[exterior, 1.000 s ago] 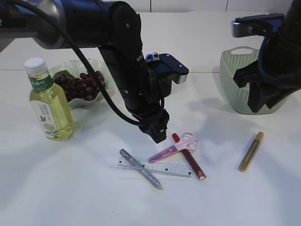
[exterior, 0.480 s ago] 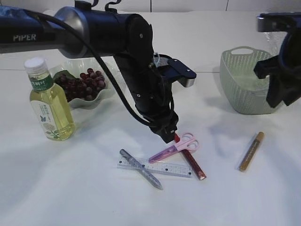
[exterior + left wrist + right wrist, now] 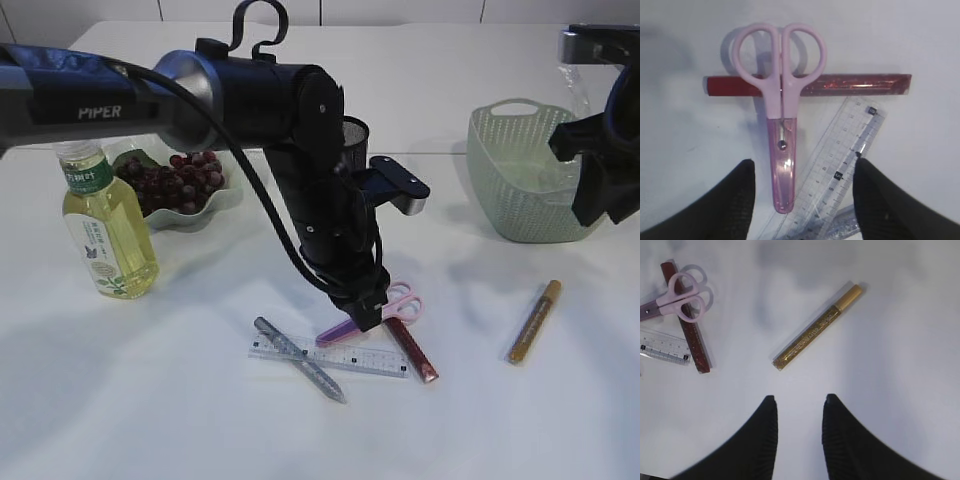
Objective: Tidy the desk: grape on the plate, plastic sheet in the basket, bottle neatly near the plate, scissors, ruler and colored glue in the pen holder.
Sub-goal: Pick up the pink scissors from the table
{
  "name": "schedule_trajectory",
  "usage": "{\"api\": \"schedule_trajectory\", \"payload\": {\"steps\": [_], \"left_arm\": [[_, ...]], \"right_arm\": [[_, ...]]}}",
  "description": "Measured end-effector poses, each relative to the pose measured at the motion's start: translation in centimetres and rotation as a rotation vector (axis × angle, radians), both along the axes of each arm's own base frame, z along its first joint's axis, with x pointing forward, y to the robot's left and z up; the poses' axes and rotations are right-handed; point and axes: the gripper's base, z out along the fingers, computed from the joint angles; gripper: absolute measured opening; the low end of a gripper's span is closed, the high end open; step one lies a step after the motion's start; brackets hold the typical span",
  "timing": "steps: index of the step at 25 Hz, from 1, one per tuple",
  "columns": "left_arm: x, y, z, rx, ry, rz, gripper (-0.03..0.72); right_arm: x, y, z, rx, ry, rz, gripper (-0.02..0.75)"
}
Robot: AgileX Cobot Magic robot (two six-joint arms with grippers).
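Pink scissors (image 3: pixel 781 100) lie across a red glue stick (image 3: pixel 850 84), beside a clear ruler (image 3: pixel 845 165) and a silver glue stick (image 3: pixel 300 360). My left gripper (image 3: pixel 802 170) hangs open just above them, its fingers either side of the scissors' blade tip and the ruler, holding nothing. My right gripper (image 3: pixel 801 400) is open and empty above bare table, near a gold glue stick (image 3: pixel 815 330). Grapes (image 3: pixel 180 180) sit on the plate (image 3: pixel 225 200), the bottle (image 3: pixel 105 225) to its left. A clear plastic sheet (image 3: pixel 573 88) shows faintly above the green basket (image 3: pixel 515 190). The black mesh pen holder (image 3: pixel 354 135) stands behind my left arm.
My left arm (image 3: pixel 300 150) spans the table's middle and hides most of the pen holder. The right arm (image 3: pixel 608 150) stands in front of the basket's right side. The gold glue stick (image 3: pixel 533 322) lies apart, at the front right.
My left arm has swung right and lowered over the scissors, uncovering part of the pen holder. The right arm has drawn back to the right from in front of the basket.
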Motion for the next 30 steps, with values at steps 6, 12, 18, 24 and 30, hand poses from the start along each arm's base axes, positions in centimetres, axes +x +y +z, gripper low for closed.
{"api": "schedule_trajectory", "payload": {"steps": [6,12,18,24,30], "left_arm": [[0.2,-0.3,-0.3,-0.003,-0.004,-0.002,0.447],[1.1,-1.1,-1.0,-0.013,-0.012,-0.003,0.447],[1.4,-1.4,-0.8,-0.017,-0.012,-0.006,0.447],[1.4,-1.4,-0.8,-0.016,-0.010,-0.007,0.447],[1.4,-1.4,-1.4,-0.007,0.000,-0.007,0.447]], "right_arm": [[0.0,0.0,0.0,0.000,0.000,0.000,0.239],[0.0,0.0,0.0,0.000,0.000,0.000,0.239],[0.0,0.0,0.0,0.000,0.000,0.000,0.239],[0.0,0.0,0.0,0.000,0.000,0.002,0.239],[0.0,0.0,0.0,0.000,0.000,0.002,0.239]]}}
